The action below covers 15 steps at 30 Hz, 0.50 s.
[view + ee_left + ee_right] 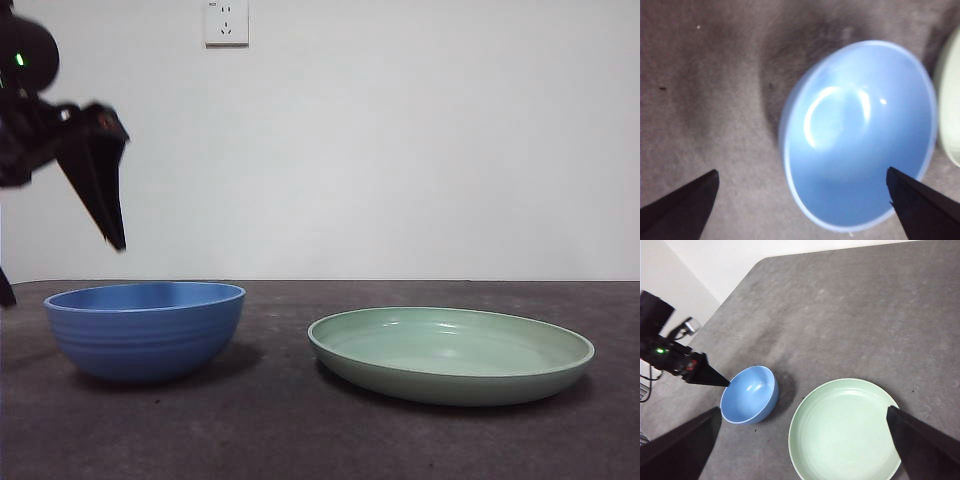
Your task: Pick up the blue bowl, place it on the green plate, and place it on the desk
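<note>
Below my left end effector [802, 200] sits the round, deep, glossy blue bowl [857, 135], upright on the dark grey matte table [715, 85]. Jaws spread wide and empty; one tip over the bowl's rim, the other over bare table beside it. Front view: left end effector [112, 235] hangs above the blue bowl [146, 330], clear of its rim, no contact. Beside the bowl, apart from it, lies the wide, shallow, pale green plate [450, 352], nothing on it. My right end effector [802, 440] is high above the plate [842, 430], jaws wide, holding nothing; bowl [749, 401] off to one side.
</note>
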Motion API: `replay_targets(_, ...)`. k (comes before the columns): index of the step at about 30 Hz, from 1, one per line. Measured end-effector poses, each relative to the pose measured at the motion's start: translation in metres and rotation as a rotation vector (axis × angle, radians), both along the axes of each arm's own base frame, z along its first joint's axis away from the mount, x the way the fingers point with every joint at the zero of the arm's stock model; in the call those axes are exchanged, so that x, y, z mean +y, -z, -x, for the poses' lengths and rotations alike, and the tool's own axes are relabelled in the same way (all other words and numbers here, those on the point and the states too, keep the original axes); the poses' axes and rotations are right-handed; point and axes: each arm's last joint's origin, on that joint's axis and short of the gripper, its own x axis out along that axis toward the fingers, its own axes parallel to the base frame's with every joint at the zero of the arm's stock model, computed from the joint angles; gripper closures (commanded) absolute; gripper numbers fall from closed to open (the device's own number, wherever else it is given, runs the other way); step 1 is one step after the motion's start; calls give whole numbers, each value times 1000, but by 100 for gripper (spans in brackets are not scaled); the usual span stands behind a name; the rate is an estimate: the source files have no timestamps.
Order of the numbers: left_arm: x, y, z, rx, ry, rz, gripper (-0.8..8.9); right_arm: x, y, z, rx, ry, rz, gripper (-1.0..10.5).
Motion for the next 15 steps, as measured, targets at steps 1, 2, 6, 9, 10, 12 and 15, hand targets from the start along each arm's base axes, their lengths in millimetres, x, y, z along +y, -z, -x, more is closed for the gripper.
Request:
replay_targets(1, -1, 5, -3, 13, 2, -2, 229, 0, 0, 0, 0, 0, 0, 337)
replay_targets(2, -2, 10, -5, 23, 6, -3, 229, 0, 0, 0, 0, 0, 0, 337)
replay_targets(6, -6, 24, -13, 47, 14, -7, 257, 0, 0, 0, 0, 0, 0, 337)
replay_targets(9, -6, 31, -16, 61, 13, -9, 375, 0, 0, 0, 0, 0, 0, 337)
replay_targets(10, -6, 33, -17, 67, 13, -10, 406, 0, 0, 0, 0, 0, 0, 337)
replay_targets(12, -6, 35, -18, 74, 13, -11, 465, 0, 0, 0, 0, 0, 0, 337)
replay_targets(15, -7, 35, -18, 70, 13, -10, 588, 0, 0, 0, 0, 0, 0, 337)
